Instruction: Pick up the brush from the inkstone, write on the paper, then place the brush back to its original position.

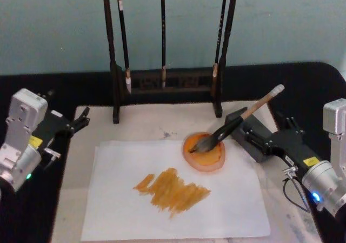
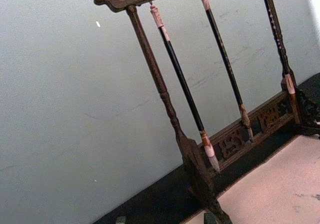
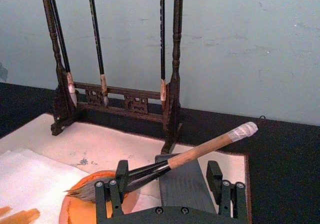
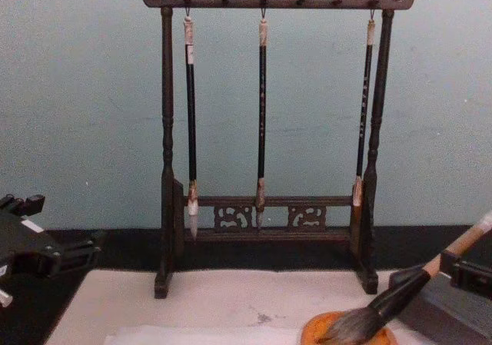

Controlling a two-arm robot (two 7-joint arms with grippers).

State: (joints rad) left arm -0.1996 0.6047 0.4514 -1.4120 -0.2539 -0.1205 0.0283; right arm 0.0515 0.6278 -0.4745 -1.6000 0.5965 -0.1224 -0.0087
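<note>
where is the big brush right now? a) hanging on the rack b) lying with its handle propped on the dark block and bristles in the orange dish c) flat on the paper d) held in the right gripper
b: the brush leans its handle on the dark block, its bristles in the orange dish; the right gripper is open and not gripping it.

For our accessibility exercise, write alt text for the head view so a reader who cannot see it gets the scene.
A thick brush leans with its bristles in an orange dish and its handle on a dark grey block, beside white paper bearing orange strokes. The right end effector sits open by the block, the left end effector at the mat's left edge. Three slim brushes hang on a rack behind.
</note>
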